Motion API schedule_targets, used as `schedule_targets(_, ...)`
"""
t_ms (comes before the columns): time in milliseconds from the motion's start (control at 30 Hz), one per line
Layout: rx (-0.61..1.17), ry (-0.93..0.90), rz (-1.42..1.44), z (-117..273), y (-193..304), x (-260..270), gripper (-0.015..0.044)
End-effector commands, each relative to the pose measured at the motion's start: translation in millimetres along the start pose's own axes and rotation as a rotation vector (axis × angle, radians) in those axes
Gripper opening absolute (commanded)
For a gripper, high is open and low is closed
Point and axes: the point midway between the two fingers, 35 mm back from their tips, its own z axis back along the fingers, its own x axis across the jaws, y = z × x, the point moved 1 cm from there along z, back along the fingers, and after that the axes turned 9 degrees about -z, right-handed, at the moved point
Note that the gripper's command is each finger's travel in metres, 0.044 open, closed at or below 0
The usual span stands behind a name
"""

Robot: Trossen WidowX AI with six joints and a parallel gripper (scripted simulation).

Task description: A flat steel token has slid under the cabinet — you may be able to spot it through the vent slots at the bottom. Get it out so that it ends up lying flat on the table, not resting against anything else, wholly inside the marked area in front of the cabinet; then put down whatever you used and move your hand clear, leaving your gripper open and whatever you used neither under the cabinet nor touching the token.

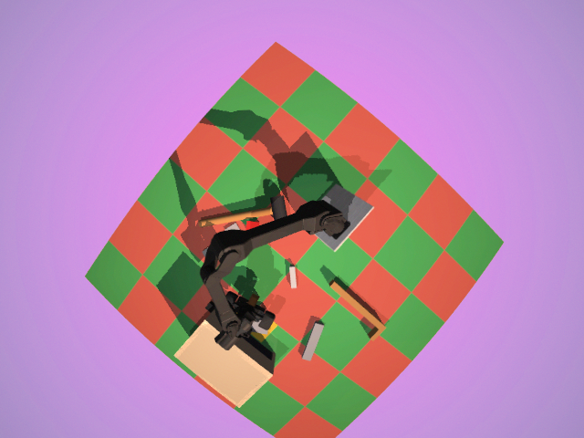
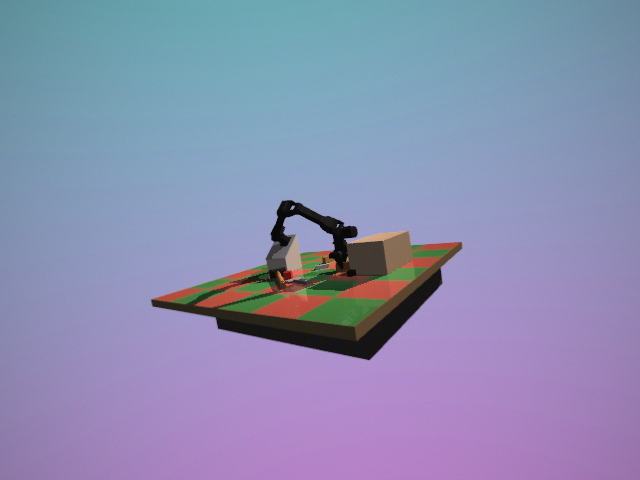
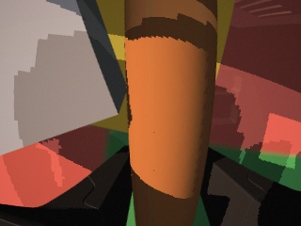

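My gripper (image 1: 246, 308) (image 2: 340, 264) (image 3: 164, 153) is shut on an orange-brown rod-like tool (image 3: 165, 118), low in front of the cabinet. The tool's far end is out of the wrist view. The tan cabinet (image 1: 224, 363) (image 2: 368, 257) stands beside the hand; its dark front (image 1: 258, 350) is partly covered by the arm. The yellow marked area (image 1: 272, 330) (image 3: 110, 121) lies in front of it, largely hidden. A light grey piece (image 1: 258, 327) (image 3: 56, 89) overlaps the area in view; I cannot tell whether it is the token. No token can be made out under the cabinet.
A hooked orange stick (image 1: 357, 306), a grey bar (image 1: 312, 341) and a small pale block (image 1: 293, 276) lie away from the cabinet. Another orange stick (image 1: 238, 217) and a red block (image 1: 252, 224) (image 2: 287, 274) are near the arm. A small black object (image 2: 351, 272) is by the cabinet.
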Motion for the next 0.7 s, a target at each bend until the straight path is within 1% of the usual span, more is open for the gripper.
schedule_targets(0,0.000,-0.010,-0.003,-1.0,0.9,4.4,0.0000)
schedule_targets(667,0.000,-0.010,-0.002,-1.1,14.4,0.2,0.0000)
